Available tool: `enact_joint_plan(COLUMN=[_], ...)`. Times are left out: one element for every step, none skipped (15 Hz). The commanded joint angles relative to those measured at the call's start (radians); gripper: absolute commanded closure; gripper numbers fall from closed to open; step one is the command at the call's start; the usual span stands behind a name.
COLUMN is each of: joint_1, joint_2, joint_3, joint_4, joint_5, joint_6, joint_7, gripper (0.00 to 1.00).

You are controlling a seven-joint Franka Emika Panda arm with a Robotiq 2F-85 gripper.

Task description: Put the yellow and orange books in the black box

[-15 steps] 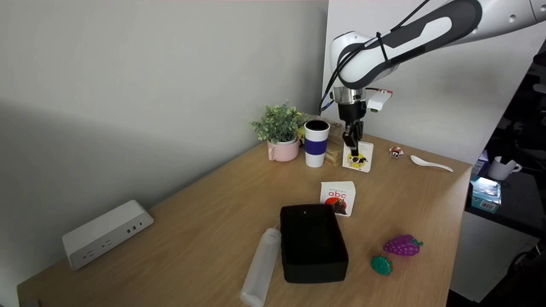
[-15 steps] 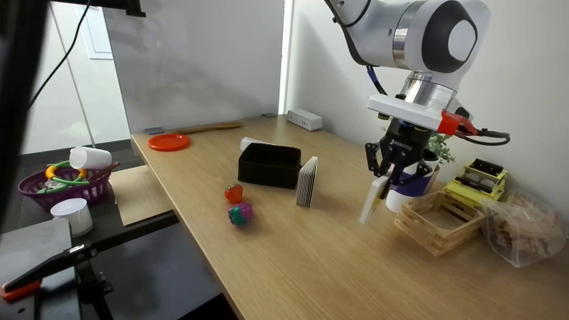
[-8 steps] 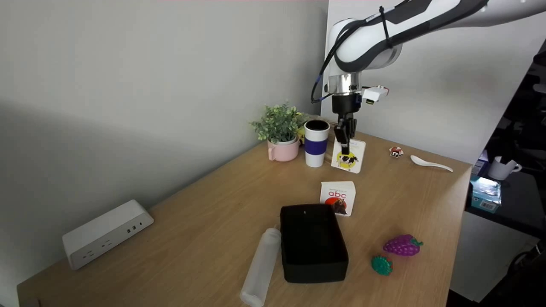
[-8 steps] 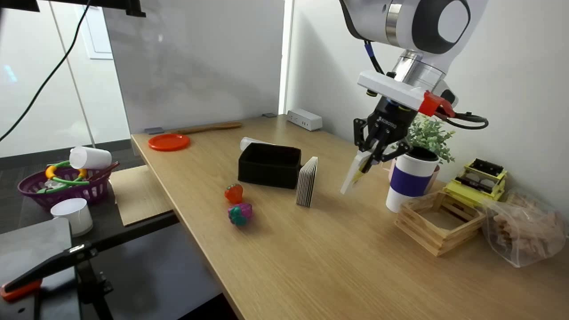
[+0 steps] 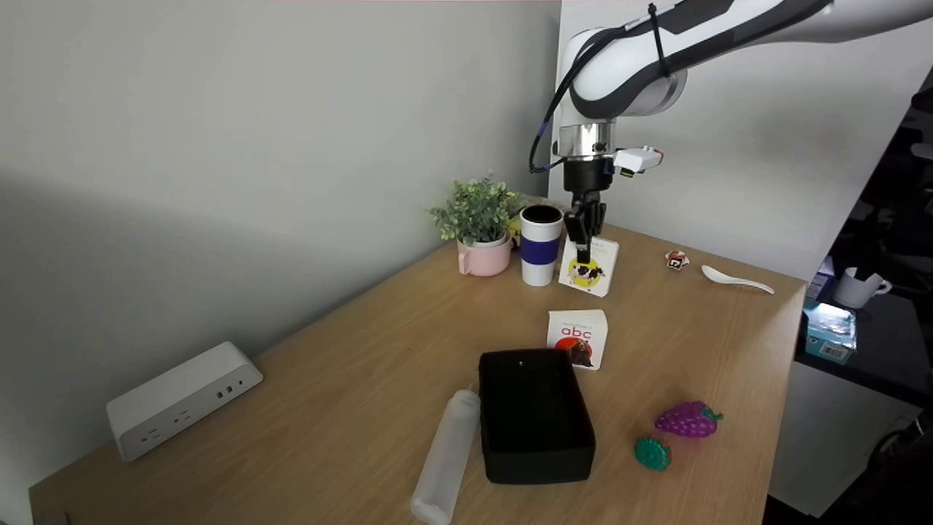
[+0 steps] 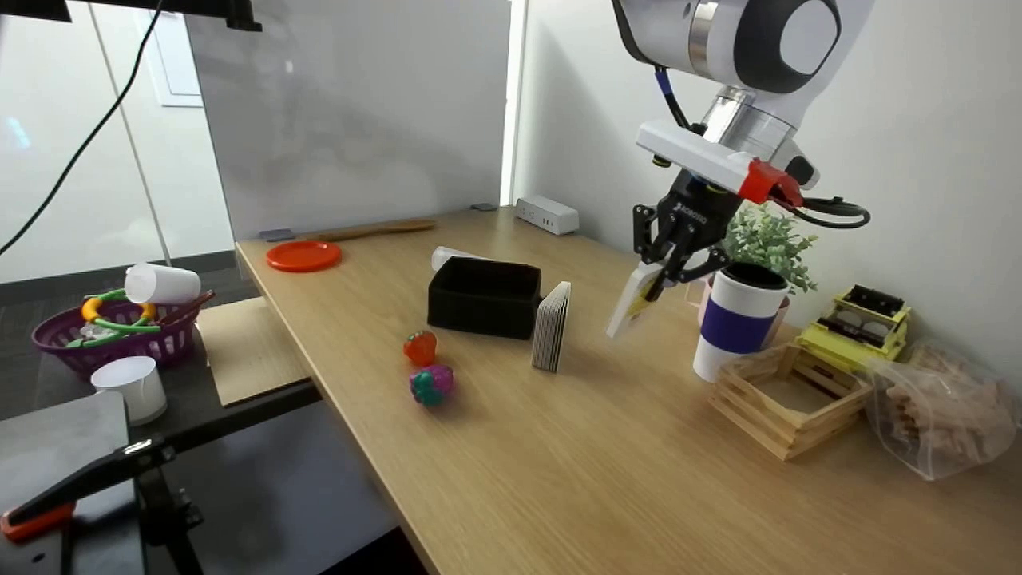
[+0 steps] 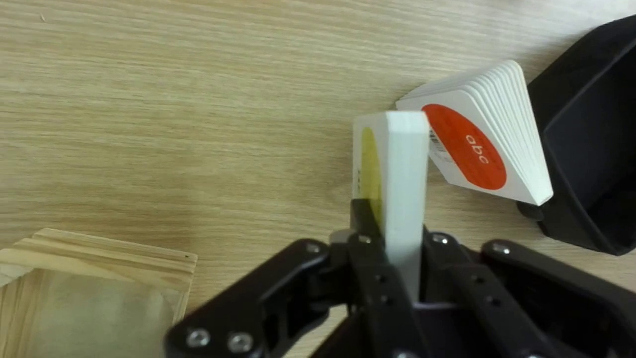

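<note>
1. End effector [image 7: 397, 233]: gripping the yellow book [image 7: 407, 164] across its thickness; the book hangs tilted, lower edge apparently off the table [image 6: 607, 463].
2. Orange book [image 7: 477, 139]: upright on the table, pages slightly fanned, between the yellow book and the box [image 6: 479, 311]; contact with the latter unclear.
3. Box: right of the end effector in the wrist view, past the orange book; long axis, judged, roughly away from the end effector.
4. Judgement: lift over the orange book; a low carry may topple it.
</note>
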Motion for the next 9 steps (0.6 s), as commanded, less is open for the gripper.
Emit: enact_joint_plan(joint_1=[0.023,0.027,0.03,0.027,0.019,0.006,0.0,-0.005,-0.004], joint_2=[-0.083,-0.108,-0.129,-0.151,-0.174,-0.194,-0.214,-0.229,-0.242], joint_3=[-0.032,-0.038,-0.041,-0.036,-0.023,-0.006,0.006,0.016,0.022], joint_4=[-0.085,-0.104,-0.119,-0.13,-0.14,-0.147,-0.155,-0.159,-0.16], joint_5=[-0.044,-0.058,-0.069,-0.077,-0.078,-0.071,-0.065,-0.061,-0.061], joint_6=[0.075,0.09,0.097,0.076,0.041,0.004,-0.023,-0.057,-0.088], joint_7=[0.026,0.034,0.039,0.024,-0.012,-0.07,-0.119,-0.176,-0.218], gripper=[0.96,0.96,0.96,0.96,0.96,0.96,0.96,0.96,0.96])
